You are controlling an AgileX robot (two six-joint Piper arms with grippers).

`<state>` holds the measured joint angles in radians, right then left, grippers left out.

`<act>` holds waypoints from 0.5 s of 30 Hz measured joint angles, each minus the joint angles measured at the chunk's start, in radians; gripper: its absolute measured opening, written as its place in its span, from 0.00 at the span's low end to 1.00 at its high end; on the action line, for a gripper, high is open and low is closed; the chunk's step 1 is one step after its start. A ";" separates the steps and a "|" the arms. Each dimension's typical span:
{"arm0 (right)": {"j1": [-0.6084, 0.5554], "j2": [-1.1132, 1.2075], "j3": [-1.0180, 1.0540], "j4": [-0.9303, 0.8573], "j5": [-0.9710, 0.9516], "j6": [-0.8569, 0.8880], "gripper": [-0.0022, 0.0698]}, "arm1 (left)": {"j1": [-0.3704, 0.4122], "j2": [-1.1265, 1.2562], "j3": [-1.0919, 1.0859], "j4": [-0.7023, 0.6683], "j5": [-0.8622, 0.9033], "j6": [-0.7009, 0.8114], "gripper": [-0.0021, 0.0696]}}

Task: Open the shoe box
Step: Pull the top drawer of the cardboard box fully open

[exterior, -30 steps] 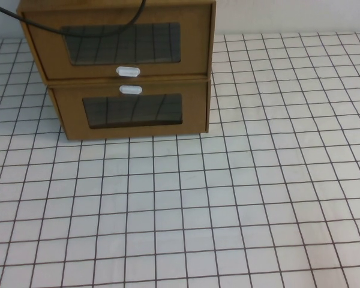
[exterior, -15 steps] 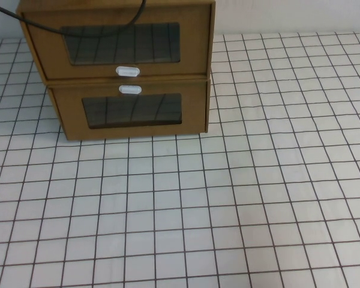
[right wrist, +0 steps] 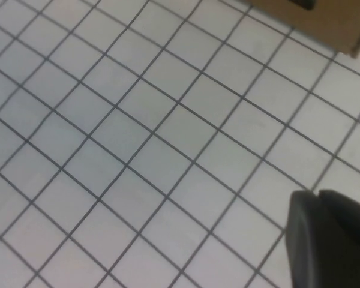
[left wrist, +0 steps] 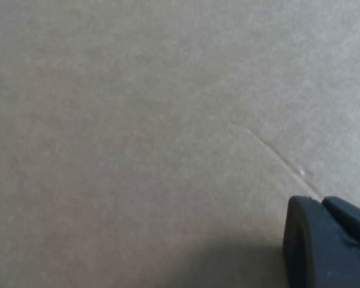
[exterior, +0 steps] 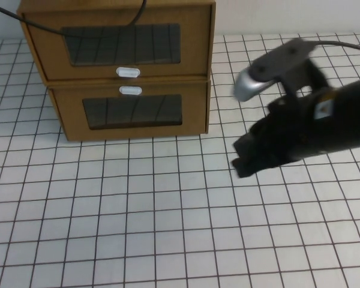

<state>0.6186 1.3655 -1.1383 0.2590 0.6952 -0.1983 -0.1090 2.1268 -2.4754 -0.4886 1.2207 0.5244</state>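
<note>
My right gripper (exterior: pixel 244 164), fingers together, hovers over gridded white worktop (exterior: pixel 168 228) near brown cardboard shoe box (exterior: pixel 195 51); left gripper (left wrist: pixel 324 231), fingers together, faces smooth cardboard.

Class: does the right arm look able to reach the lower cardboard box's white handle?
Likely yes: the shut right hand hangs front-right of that box, nothing between it and the handle; left hand faces cardboard.

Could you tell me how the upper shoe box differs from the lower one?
The upper shoe box has its white handle at its front's bottom edge; the lower shoe box has it at the top. A black cable crosses only the upper one. Both are brown, windowed and closed. The right gripper, shut, hovers right of them; the left gripper faces brown cardboard.
</note>
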 joint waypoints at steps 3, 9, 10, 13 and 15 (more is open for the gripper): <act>0.144 0.132 -0.121 -0.229 0.000 0.098 0.01 | 0.000 0.000 0.000 0.000 0.000 -0.001 0.03; 0.315 0.308 -0.259 -0.661 -0.010 0.230 0.01 | 0.000 0.000 0.000 -0.002 0.000 -0.001 0.03; 0.330 0.328 -0.269 -0.720 -0.020 0.240 0.01 | 0.000 0.000 0.000 -0.002 0.000 -0.002 0.03; 0.349 0.366 -0.279 -0.831 -0.088 0.251 0.02 | 0.000 0.000 0.000 -0.002 0.000 -0.002 0.03; 0.351 0.384 -0.280 -0.875 -0.148 0.257 0.06 | 0.000 0.000 0.000 -0.002 0.000 -0.002 0.03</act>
<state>0.9696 1.7497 -1.4182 -0.6164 0.5476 0.0586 -0.1090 2.1268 -2.4754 -0.4905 1.2207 0.5221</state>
